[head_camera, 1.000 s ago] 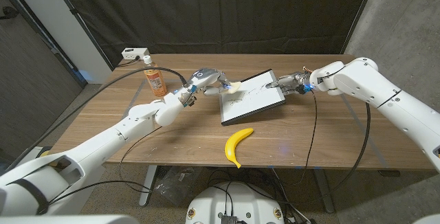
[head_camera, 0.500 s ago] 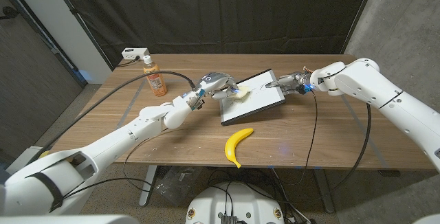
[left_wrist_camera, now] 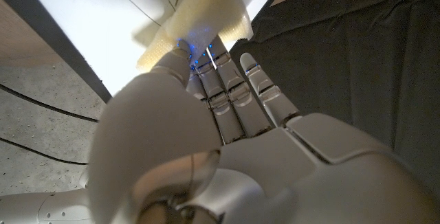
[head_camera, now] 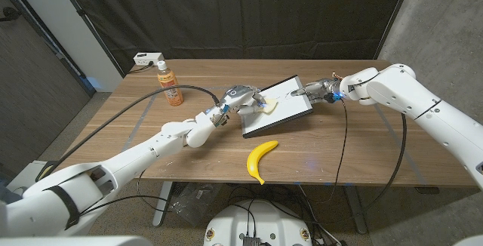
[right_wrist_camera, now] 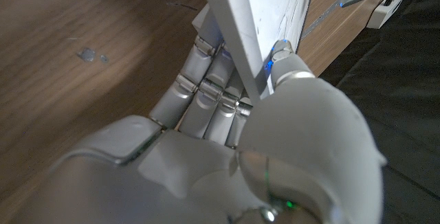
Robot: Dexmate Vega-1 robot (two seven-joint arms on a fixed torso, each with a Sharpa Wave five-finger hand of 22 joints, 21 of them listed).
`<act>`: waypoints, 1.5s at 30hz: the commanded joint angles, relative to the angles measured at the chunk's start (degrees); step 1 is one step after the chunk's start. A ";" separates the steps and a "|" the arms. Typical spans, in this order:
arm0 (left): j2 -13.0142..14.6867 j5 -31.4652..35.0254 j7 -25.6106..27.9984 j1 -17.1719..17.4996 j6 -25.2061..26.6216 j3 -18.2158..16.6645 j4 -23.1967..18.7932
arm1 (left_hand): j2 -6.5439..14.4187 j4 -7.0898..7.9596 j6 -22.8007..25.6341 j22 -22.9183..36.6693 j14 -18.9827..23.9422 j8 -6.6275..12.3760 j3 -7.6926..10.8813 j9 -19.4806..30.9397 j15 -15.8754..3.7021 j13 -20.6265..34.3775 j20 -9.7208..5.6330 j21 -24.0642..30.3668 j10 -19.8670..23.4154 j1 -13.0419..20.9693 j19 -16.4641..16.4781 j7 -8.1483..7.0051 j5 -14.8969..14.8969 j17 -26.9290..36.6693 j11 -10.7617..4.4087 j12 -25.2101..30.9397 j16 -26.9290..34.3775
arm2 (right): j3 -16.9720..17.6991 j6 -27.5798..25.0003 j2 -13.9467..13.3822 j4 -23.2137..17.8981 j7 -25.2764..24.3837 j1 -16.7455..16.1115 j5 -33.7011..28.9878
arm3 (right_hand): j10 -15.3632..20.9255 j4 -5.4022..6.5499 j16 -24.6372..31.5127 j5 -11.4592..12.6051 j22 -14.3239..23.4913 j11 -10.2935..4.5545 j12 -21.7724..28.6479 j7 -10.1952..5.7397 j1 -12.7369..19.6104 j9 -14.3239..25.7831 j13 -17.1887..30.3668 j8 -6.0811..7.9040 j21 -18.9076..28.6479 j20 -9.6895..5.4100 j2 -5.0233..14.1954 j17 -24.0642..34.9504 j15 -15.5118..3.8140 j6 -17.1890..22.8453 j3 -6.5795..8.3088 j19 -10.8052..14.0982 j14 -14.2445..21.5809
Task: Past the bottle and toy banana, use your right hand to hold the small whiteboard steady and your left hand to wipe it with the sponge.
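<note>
Small whiteboard (head_camera: 276, 106): white face, dark frame, faint marks, seemingly tilted.

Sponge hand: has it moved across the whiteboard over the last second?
Yes. In the head view the left hand with the sponge has slid from the whiteboard's far-left edge inward across its face, away from the bottle.
</note>
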 commanded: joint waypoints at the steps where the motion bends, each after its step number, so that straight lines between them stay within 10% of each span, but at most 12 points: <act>1: -0.75 0.19 2.44 -1.37 -0.82 2.97 3.38 | 0.20 0.29 0.62 -0.06 -0.11 0.33 0.33 0.13 -2.04 0.35 -5.22 -0.20 0.50 0.22 -0.33 0.60 0.28 0.34 -0.02 -0.17 -0.01 | -0.10 -1.14 -0.01 -0.78 -0.71 0.27 0.17 | 0.36 -0.35 0.24 0.47 0.00 -0.19 -0.10 -0.02 3.71 0.33 0.28 -0.24 0.31 -2.73 3.99 0.25 -0.06 0.42 -0.03 -0.48 0.07; 19: -1.61 -1.96 -1.25 -2.77 -1.50 3.59 4.02 | 0.09 0.55 0.56 -0.05 -0.41 0.23 0.53 -0.08 -2.01 0.90 -5.22 -0.57 0.58 0.12 -0.72 0.50 0.18 0.36 -0.01 -0.61 -0.11 | -0.42 -1.40 -0.09 -0.91 -0.43 0.60 0.20 | 0.51 -0.31 0.26 0.48 -0.18 -0.22 -0.22 -0.10 3.68 0.38 0.34 -0.43 0.76 -2.73 4.04 0.37 -0.08 0.46 -0.07 -0.60 0.20; 45: -9.97 -3.74 3.71 -8.72 -1.85 6.84 12.57 | -0.03 0.89 0.50 -0.03 -0.42 0.13 0.81 -0.21 -1.97 1.57 -5.11 -0.84 0.84 -0.04 -0.78 0.45 0.09 0.40 -0.30 -1.15 -0.08 | -0.35 -1.51 0.00 -0.73 -0.63 0.25 0.54 | 0.54 -0.38 0.28 0.50 -0.01 -0.27 -0.48 -0.07 3.79 0.56 0.44 -0.64 1.76 -2.73 3.98 0.53 -0.02 0.61 -0.08 -0.64 0.36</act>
